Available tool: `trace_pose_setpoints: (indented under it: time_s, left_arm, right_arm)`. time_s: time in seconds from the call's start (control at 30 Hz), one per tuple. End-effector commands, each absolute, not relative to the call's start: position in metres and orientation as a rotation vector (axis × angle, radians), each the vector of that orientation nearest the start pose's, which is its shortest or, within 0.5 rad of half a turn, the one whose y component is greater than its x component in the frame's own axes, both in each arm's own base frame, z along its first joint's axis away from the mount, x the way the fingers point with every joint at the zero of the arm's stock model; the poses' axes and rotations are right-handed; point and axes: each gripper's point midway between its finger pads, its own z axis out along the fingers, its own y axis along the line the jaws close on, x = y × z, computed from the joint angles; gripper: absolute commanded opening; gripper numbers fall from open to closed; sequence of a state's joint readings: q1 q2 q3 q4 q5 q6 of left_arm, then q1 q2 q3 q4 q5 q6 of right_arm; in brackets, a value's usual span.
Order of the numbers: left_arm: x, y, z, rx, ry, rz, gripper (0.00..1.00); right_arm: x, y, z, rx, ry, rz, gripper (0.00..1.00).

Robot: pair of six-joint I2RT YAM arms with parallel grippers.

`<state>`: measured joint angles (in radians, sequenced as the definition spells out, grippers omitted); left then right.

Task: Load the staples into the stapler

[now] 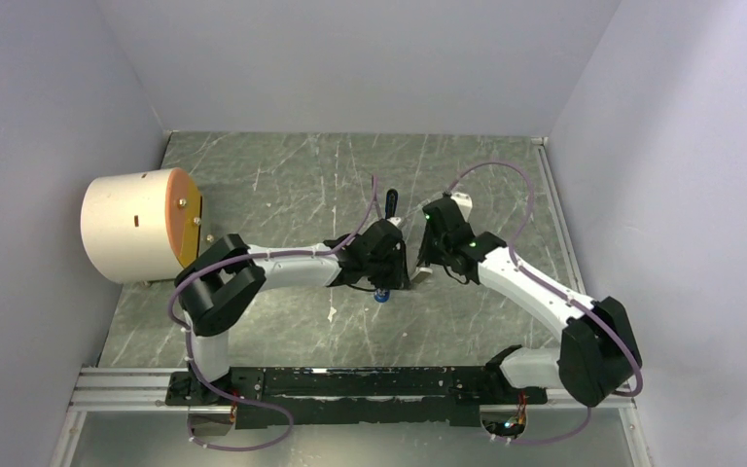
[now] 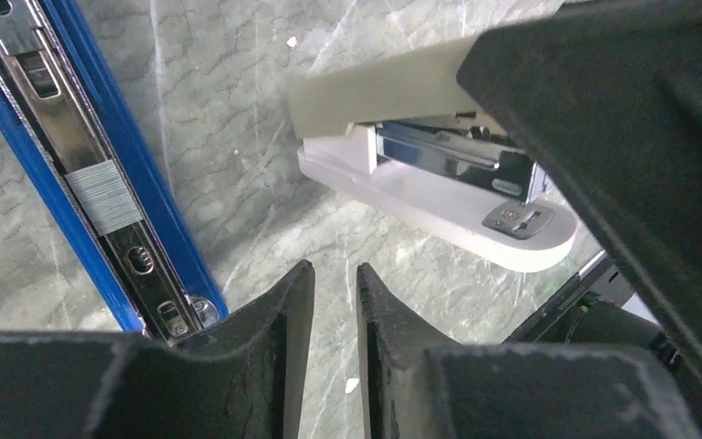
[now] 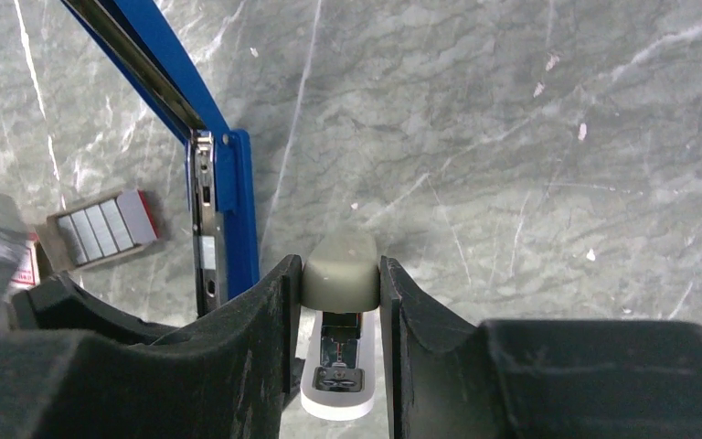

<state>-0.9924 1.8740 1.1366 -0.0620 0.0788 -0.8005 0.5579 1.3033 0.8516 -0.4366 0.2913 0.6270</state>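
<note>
Grey marbled table (image 3: pixel 512 137); right fingers (image 3: pixel 270 315) grip beige stapler (image 3: pixel 340 270); left fingers (image 2: pixel 279 320) slightly apart.

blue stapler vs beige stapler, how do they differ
The blue stapler is swung open, channel bared; the beige stapler's top is lifted off its magazine. Staples sit in the blue one's channel; none show in the beige one. The right fingers clamp the beige one, not the blue one. Both are slim.

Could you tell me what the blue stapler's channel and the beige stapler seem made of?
The blue stapler has a shiny, mirror-like channel, likely plated steel. The beige stapler has a matte, smooth shell, probably plastic, around a reflective metal magazine.
</note>
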Motion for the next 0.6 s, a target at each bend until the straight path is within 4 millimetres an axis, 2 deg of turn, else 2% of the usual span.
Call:
trace_pose_setpoints:
  time_s: [0.0,0.17,0.37,0.57]
  left_arm:
    - [0.224,-0.425,0.076,0.293,2.501,-0.917,0.31]
    - [0.225,-0.430,0.083,0.260,2.487,-0.959,0.35]
    - [0.229,-0.431,0.093,0.248,2.456,-0.970,0.37]
    - [0.225,-0.429,0.086,0.251,2.475,-0.965,0.37]
  right_arm:
    - [0.286,0.148,0.110,0.217,2.352,0.229,0.29]
    - [0.279,0.147,0.117,0.222,2.283,0.273,0.28]
    - [0.280,0.145,0.131,0.209,2.174,0.281,0.25]
    - [0.281,0.146,0.140,0.212,2.152,0.264,0.24]
